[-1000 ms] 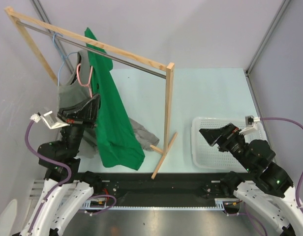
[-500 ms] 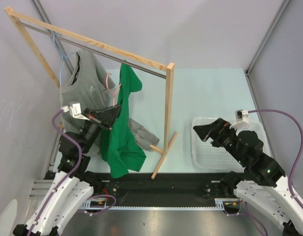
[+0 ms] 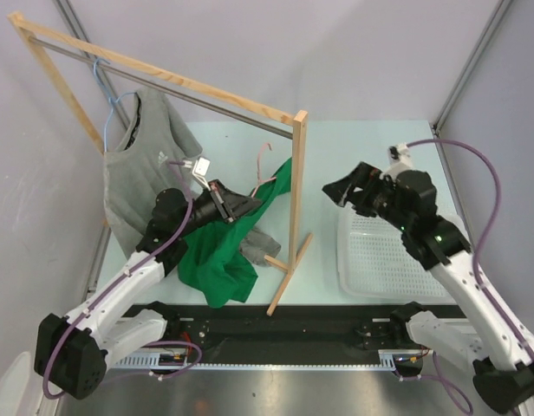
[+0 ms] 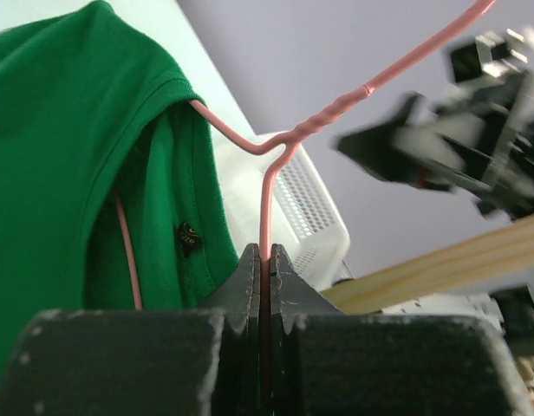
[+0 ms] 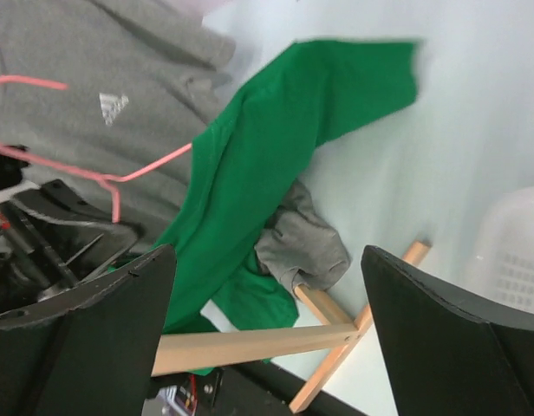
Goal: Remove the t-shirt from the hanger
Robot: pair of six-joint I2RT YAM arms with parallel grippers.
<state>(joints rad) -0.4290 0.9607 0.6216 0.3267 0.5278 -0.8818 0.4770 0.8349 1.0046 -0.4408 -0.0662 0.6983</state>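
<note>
At the far left, a grey shirt [image 3: 137, 165] hangs on a blue hanger [image 3: 107, 104] from the rail. It is not my target.

Just right of it, my left claw [image 4: 263, 269] is pressed together on the wire neck of the pink hanger [image 4: 264, 212], pinching it just below the twist. The hanger is off the rail, tilted, with its hook in free air.

The green t-shirt [image 3: 219, 256] hangs from that hanger, just left of the near post of the wooden rack [image 3: 297, 173]. One shoulder stretches up toward the post. The rest sags toward the tabletop [image 3: 371, 143], partly over a crumpled grey cloth [image 3: 254, 238].

I judge the shirt light, soft and limp. It will fold and stretch rather than push, and the thin wire should let it slide. The collar could snag on the hanger's shoulder. I would take a thick bunch at the raised shoulder or sleeve and draw it sideways off the wire's end. The hem is a poorer hold, since it only drags the collar tighter.

Right of the post, my right claw [image 3: 343, 186] is spread wide, holding nothing and facing the shirt from well apart.

Near it on the right sits the white basket [image 3: 388, 260].
</note>
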